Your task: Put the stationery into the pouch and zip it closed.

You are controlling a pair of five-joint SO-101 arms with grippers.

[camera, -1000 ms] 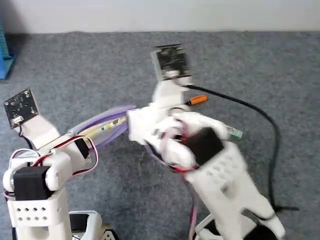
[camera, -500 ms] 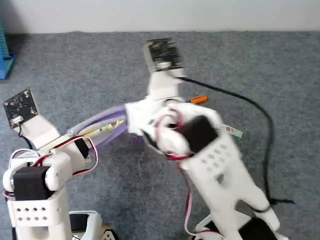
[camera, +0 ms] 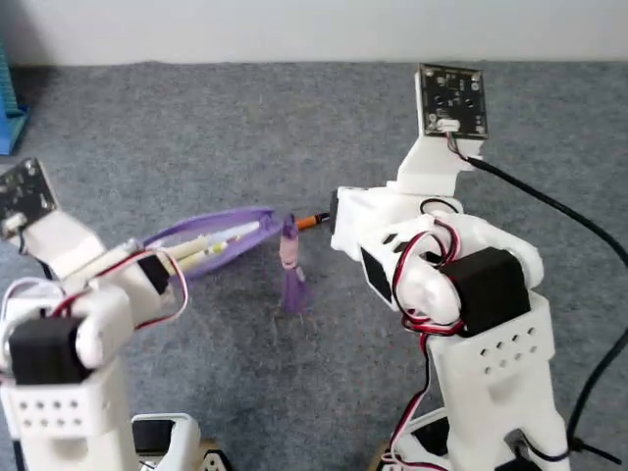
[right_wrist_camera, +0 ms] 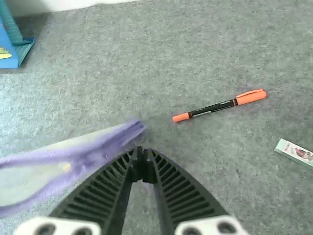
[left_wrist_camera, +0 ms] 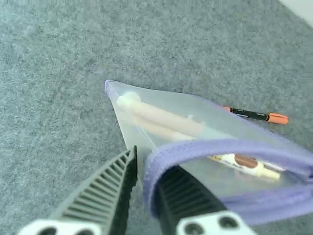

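Left tool (left_wrist_camera: 142,159): jaws clamped on the purple zip edge of the pouch (left_wrist_camera: 230,146), at one end. The pouch is clear-walled, hangs above the grey counter (camera: 196,128), and is open along the top. In the high view it (camera: 211,226) reaches from the left arm toward the middle of the counter. Inside it: a cream stick (left_wrist_camera: 161,115) and a pale pen (left_wrist_camera: 244,164). A purple tassel (camera: 291,280) hangs at the pouch's far end.

Right tool (right_wrist_camera: 142,155): jaws pressed together with nothing visible between them, just short of the pouch's end (right_wrist_camera: 73,147).

Orange pen (right_wrist_camera: 220,105): outside the pouch, flat on the counter beyond that end. A small flat packet (right_wrist_camera: 293,152) lies well apart from the pen. A blue object (right_wrist_camera: 10,39) stands at the counter's far edge.
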